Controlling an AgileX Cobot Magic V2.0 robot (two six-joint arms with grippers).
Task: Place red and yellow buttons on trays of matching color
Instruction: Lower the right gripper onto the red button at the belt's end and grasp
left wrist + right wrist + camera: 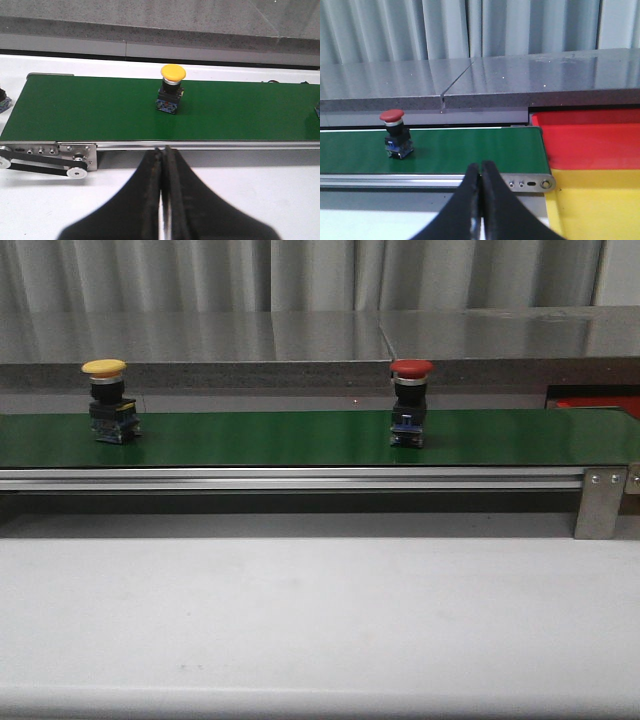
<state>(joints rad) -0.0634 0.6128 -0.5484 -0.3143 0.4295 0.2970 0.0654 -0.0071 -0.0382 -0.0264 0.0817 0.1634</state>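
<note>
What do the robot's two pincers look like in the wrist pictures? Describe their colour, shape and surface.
Both are plain black. The left pincer has two broad fingers that flare wide toward the camera and taper to narrow tips, with rough, worn-looking inner edges. The right pincer has the same tapering shape, its fingers smooth and dark. No cables, labels or markings show on either one.

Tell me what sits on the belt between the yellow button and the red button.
Nothing: in the front view, the green belt between the yellow button and the red button is bare.
</note>
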